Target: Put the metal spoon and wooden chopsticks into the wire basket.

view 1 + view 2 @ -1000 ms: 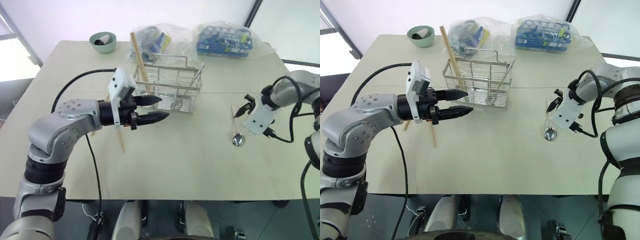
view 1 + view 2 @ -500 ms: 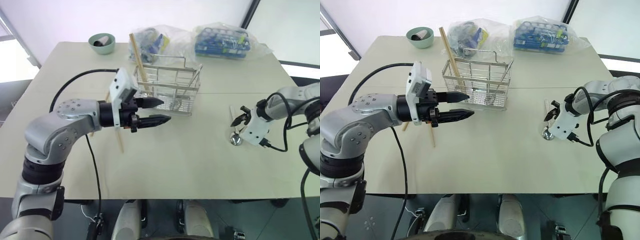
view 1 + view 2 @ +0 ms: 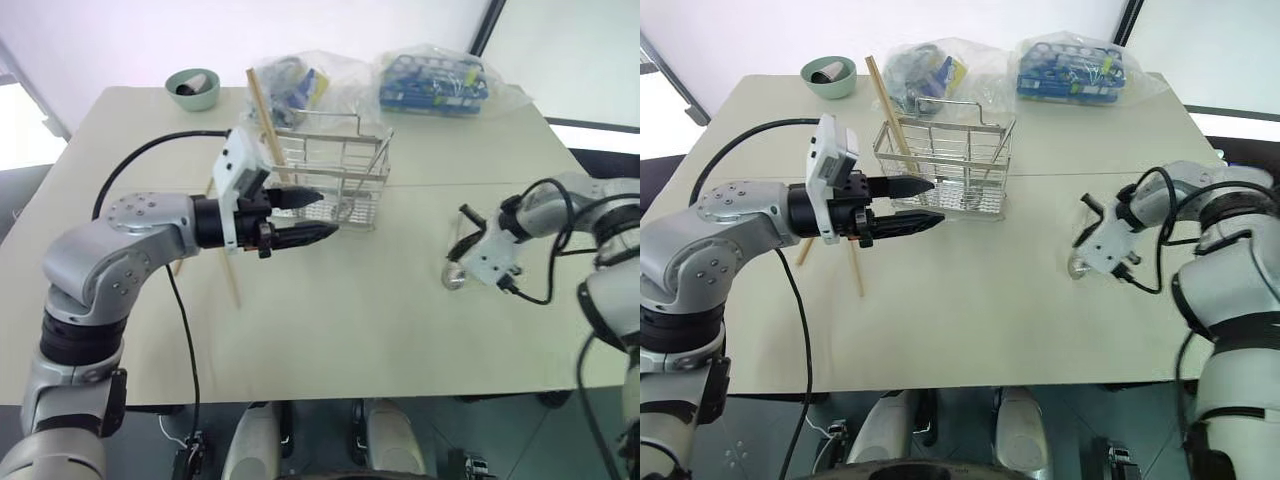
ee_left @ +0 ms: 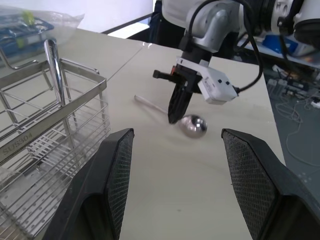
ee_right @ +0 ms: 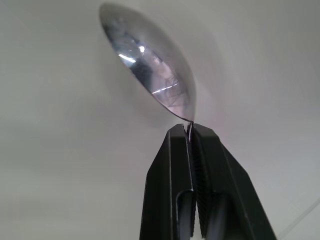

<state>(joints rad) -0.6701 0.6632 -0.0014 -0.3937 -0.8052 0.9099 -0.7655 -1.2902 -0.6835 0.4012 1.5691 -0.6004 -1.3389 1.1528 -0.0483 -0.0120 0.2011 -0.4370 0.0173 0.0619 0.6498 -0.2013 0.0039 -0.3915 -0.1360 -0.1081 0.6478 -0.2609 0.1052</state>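
Beige table [image 3: 350, 330] beneath bright white walls.

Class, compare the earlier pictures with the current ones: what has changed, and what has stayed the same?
The right hand moved left and down to the metal spoon and closed its fingers on the handle just behind the bowl. The left hand stayed open beside the wire basket; the spoon stayed on the table.

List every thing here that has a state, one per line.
metal spoon: on the table, neck pinched by the right gripper.
left gripper: fingers open, holding nothing, beside the wire basket.
wire basket: upright, two sticks leaning in it.
wooden chopstick: lying on the table.
green bowl: upright.
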